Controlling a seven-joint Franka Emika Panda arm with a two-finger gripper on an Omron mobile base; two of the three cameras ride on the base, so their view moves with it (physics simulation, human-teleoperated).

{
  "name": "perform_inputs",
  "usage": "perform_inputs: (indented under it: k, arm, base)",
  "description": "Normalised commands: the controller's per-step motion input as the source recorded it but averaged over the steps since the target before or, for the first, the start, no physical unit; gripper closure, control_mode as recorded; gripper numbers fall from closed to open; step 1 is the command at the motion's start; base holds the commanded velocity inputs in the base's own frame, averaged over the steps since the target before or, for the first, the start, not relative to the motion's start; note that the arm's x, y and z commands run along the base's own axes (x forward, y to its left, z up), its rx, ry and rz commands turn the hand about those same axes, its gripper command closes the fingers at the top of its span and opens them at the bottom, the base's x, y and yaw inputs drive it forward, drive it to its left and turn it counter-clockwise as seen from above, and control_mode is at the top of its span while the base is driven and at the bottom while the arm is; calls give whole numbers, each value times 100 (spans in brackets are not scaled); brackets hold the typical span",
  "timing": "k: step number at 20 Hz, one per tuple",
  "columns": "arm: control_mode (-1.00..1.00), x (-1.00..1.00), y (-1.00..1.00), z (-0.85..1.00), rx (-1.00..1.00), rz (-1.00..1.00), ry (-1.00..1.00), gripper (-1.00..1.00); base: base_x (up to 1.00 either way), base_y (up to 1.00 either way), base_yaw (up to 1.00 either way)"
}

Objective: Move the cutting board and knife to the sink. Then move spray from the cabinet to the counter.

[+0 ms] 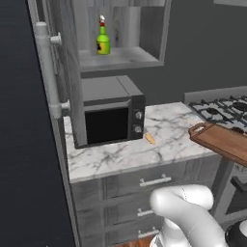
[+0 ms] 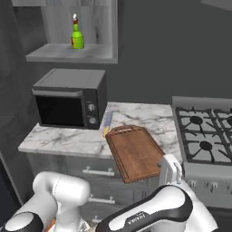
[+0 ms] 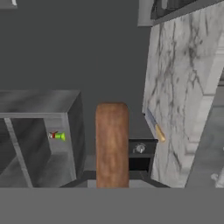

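The reddish-brown cutting board (image 2: 135, 152) hangs tilted in the air off the counter's front edge, beside the stove. My gripper (image 2: 164, 171) is shut on its near corner. The hand view looks along the board (image 3: 112, 144), seen edge-on. The board's handle end (image 1: 200, 129) points toward the microwave. The small knife (image 1: 150, 138) with its orange-yellow handle lies on the marble counter (image 1: 125, 154) right of the microwave, also seen as the knife (image 2: 106, 127) and knife (image 3: 156, 127). The green spray (image 1: 102, 41) stands in the cabinet (image 1: 120, 59) niche, spray (image 2: 77, 37). The sink is out of view.
A dark microwave (image 2: 68, 102) sits on the counter's left part under the niche. A gas stove (image 2: 204, 129) with black grates adjoins the counter on the right. An open cabinet door with a long grey handle (image 1: 46, 67) stands at the left. Drawers (image 1: 154, 182) front the counter.
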Motion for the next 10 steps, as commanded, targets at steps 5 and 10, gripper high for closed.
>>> perform_inputs:
  k: [5, 10]
  arm:
    - [100, 0, 0, 0, 0, 0, 0, 100]
    - [100, 0, 0, 0, 0, 0, 0, 100]
  base:
    - [-3, 0, -80]
    - [0, 0, -87]
